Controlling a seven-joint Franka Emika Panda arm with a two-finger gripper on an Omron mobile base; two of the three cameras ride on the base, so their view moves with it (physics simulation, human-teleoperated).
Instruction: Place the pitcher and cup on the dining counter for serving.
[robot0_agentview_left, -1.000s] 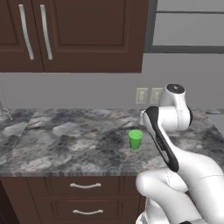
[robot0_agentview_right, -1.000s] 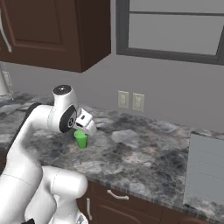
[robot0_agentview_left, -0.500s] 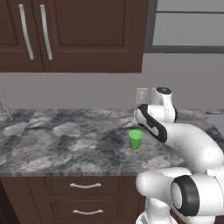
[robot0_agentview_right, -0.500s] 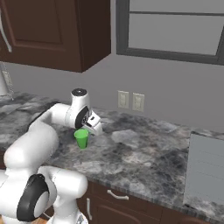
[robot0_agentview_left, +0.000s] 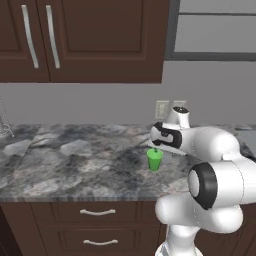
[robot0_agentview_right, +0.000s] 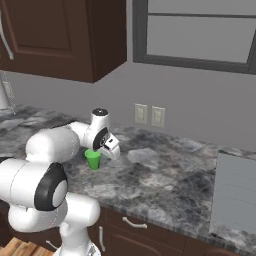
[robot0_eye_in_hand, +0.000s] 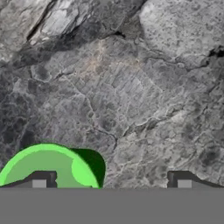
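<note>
Cup (robot0_agentview_left: 154, 159) stood upright on the marble worktop (robot0_agentview_left: 75, 160), its long axis vertical and its wider rim pointing up. It was small, bright green, plain, without handle. Just above it hovered the gripper (robot0_eye_in_hand: 111, 183), jaws spread wide and grasping nothing.

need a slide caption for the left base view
White arm reaching over the marble worktop, its open pincer poised just above the green cup, below dark brown wall cabinets.
</note>
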